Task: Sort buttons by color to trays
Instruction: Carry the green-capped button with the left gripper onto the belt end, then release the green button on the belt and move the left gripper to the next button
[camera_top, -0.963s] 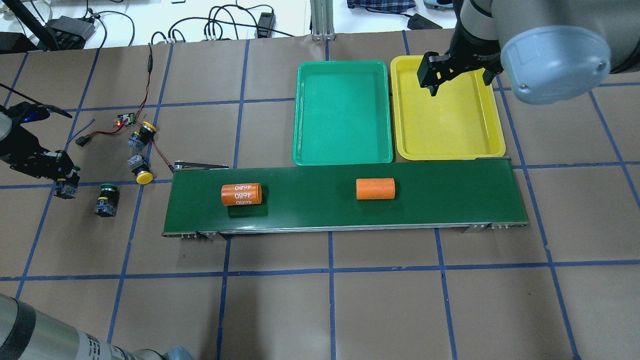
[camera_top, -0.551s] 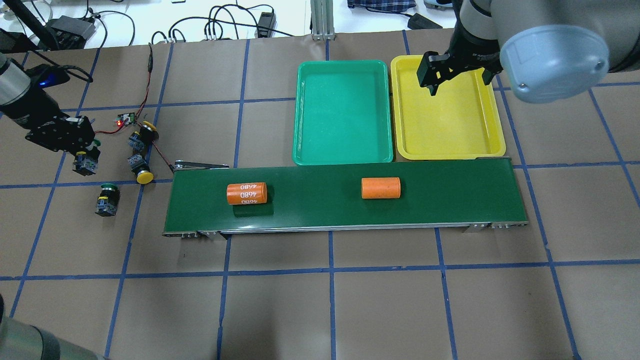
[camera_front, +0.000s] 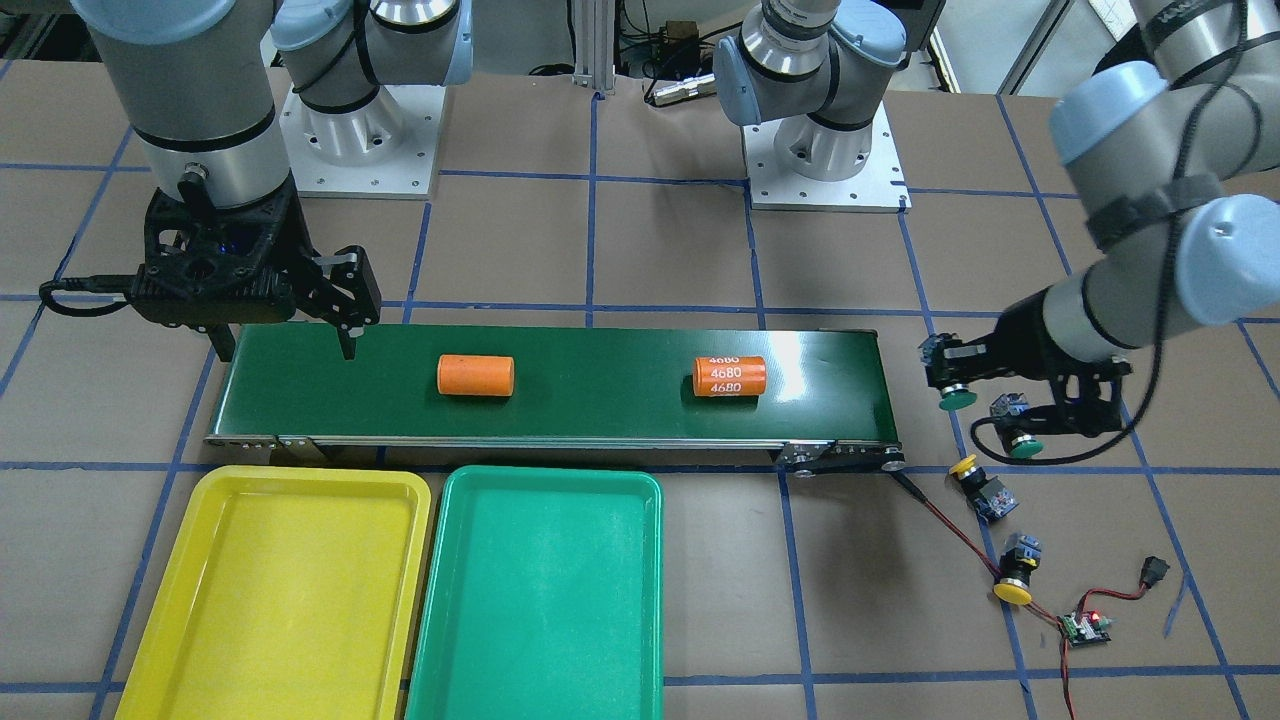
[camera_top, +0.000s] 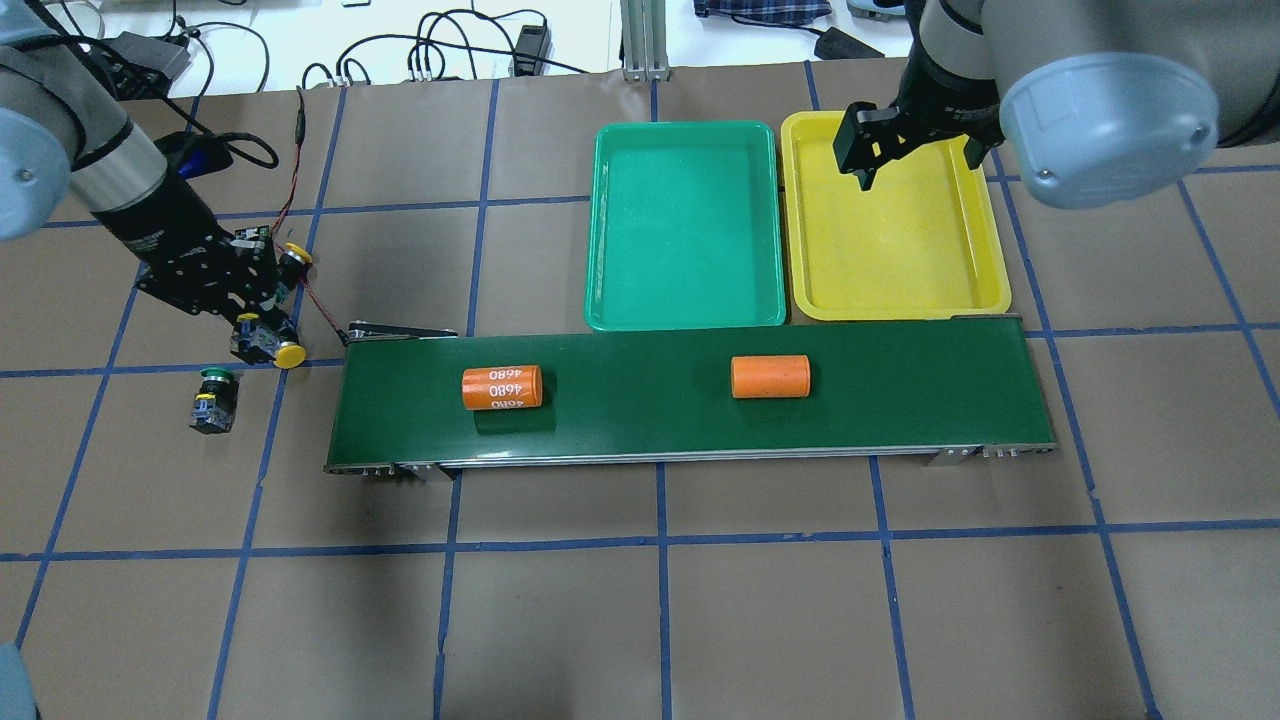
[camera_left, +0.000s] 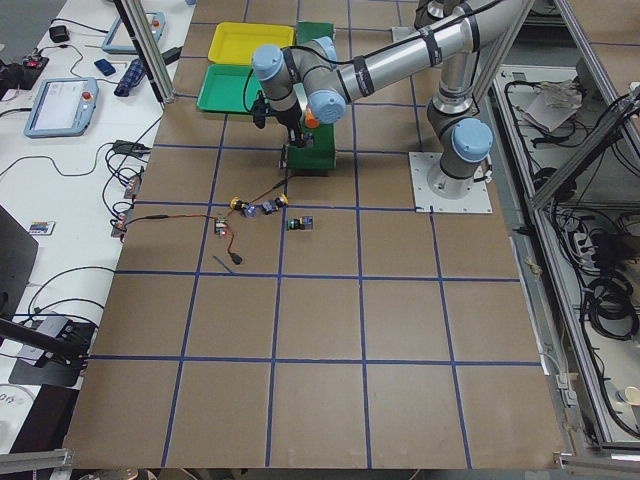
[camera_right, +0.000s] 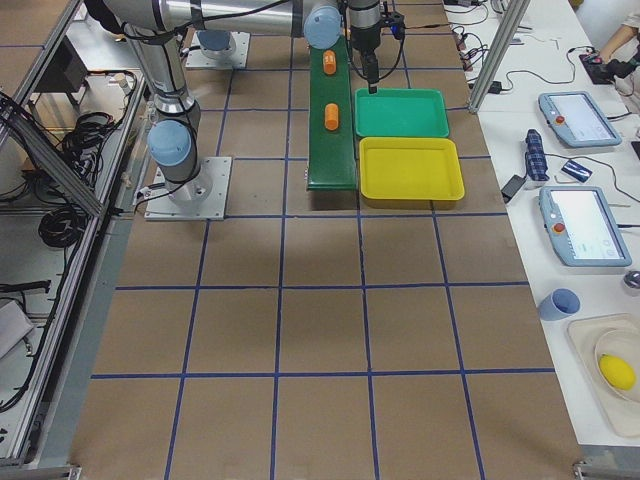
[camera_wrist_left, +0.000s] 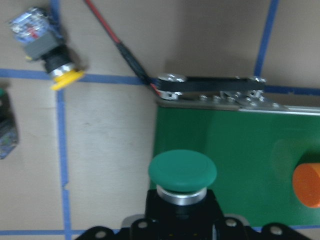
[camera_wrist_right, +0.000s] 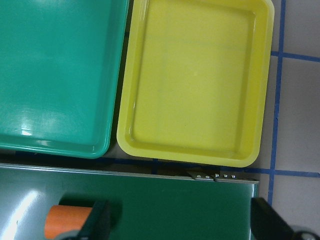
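Movement on the left arm: it swings in from the counter's left edge to the left end of the conveyor belt (camera_top: 680, 420). The left gripper (camera_front: 950, 375) carries a green button (camera_wrist_left: 182, 172) clear of the counter, fingers clamped on its black body, cap hanging just beside the belt's left end. Pick done, by the look of it, and transport under way. The green tray (camera_top: 600, 230) sits well apart, across the belt.

The right gripper (camera_front: 286, 345) holds station above the yellow tray (camera_top: 995, 250), fingers spread, nothing in them. No button is in either tray yet.

The two orange cylinders (camera_top: 501, 387) creep along the belt toward its right end.

On the counter wait the second green button (camera_top: 213, 398), a yellow button (camera_front: 965, 467) and another yellow button (camera_front: 1013, 592).

Trouble spots: from overhead the wrist hides the carried button and overlaps a yellow one. The left wrist view cuts off the fingers. Both side views are too small to read any grip.
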